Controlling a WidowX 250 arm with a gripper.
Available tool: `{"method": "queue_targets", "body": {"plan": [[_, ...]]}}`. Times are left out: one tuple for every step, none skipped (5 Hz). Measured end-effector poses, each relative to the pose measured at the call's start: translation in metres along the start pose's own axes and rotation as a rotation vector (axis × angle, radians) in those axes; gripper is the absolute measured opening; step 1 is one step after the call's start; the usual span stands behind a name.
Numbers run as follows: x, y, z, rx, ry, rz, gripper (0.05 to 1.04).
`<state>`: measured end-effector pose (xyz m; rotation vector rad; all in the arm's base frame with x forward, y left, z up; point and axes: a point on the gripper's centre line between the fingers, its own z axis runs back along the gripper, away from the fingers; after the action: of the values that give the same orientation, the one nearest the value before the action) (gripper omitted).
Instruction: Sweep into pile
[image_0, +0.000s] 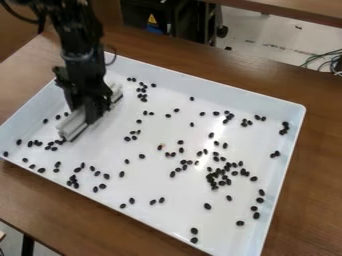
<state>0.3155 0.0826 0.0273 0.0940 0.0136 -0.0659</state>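
With the end effector (95, 111) clamped on the sweeper (75, 124) at the upper left of the tray (150, 182), beans (217, 179) strewn across it could slip past a sweeper that twists mid-stroke.

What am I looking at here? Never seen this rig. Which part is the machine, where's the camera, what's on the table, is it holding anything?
One picture, from a fixed camera looking down at a slant. The black machine at upper left is a robot arm; the claw at its lower end appears to hold a long, pale bar, probably for sweeping. Below it, a big white tray with raised edges sits on a brown table. Small dark beans are scattered across the tray, with one denser clump right of centre.
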Motion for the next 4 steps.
{"method": "queue_targets", "body": {"plan": [[0.013,0.016,0.030,0.066,-0.018,0.167,0.354],[0.030,0.032,0.052,0.082,-0.070,0.258,0.354],[0.033,0.060,0.033,0.060,-0.058,0.299,0.354],[0.045,0.064,0.018,0.004,-0.069,0.224,0.354]]}}
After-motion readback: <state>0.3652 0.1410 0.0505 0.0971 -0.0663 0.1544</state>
